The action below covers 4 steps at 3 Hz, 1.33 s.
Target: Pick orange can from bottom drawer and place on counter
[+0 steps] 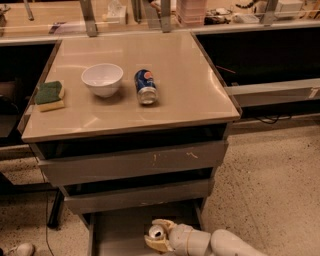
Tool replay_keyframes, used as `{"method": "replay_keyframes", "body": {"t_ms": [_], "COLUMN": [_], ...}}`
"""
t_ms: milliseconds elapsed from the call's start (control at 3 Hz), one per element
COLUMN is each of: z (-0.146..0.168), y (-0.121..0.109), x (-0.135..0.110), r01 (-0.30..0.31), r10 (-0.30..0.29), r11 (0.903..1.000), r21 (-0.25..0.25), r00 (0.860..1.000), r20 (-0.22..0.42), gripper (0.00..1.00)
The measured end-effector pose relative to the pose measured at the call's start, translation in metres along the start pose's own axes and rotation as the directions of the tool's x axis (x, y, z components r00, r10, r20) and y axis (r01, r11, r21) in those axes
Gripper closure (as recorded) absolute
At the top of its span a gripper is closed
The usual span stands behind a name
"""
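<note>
The orange can [156, 232] shows mainly its shiny silver top, low in the open bottom drawer [117, 232]. My gripper [159, 234] reaches in from the lower right, its pale fingers [163, 223] closed on either side of the can. The can's orange side is mostly hidden by the fingers. The beige counter [190, 95] tops the grey drawer unit above.
On the counter lie a blue can [145, 87] on its side, a white bowl [102, 79] and a green-yellow sponge [49, 95]. Two shallower grey drawers [135, 162] stand slightly open above the bottom one. A cluttered shelf [165, 12] runs behind. Speckled floor [270, 190] lies to the right.
</note>
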<state>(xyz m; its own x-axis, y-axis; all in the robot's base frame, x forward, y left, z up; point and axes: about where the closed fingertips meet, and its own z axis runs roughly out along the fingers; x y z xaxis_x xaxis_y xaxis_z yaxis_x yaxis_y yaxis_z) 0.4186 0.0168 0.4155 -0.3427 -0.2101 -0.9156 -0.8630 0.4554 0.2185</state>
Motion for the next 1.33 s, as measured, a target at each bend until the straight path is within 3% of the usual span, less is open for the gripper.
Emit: {"method": "replay_keyframes", "body": {"t_ms": [333,667,1333], "z": [0.001,-0.004,-0.027], "y": [0.0,-0.006,-0.039], "x": [0.0,-0.032,-0.125], "r01": [-0.005,-0.033,-0.024], "r10": [0.005,0.032,0.009], "r11": [1.0,0.9989,0.9966], "r21": [-0.001,0.032,0.079], "r00": [1.0,0.998,0.984], "r20": [0.002,0.052,0.181], "gripper": [1.0,1.0,1.0]}}
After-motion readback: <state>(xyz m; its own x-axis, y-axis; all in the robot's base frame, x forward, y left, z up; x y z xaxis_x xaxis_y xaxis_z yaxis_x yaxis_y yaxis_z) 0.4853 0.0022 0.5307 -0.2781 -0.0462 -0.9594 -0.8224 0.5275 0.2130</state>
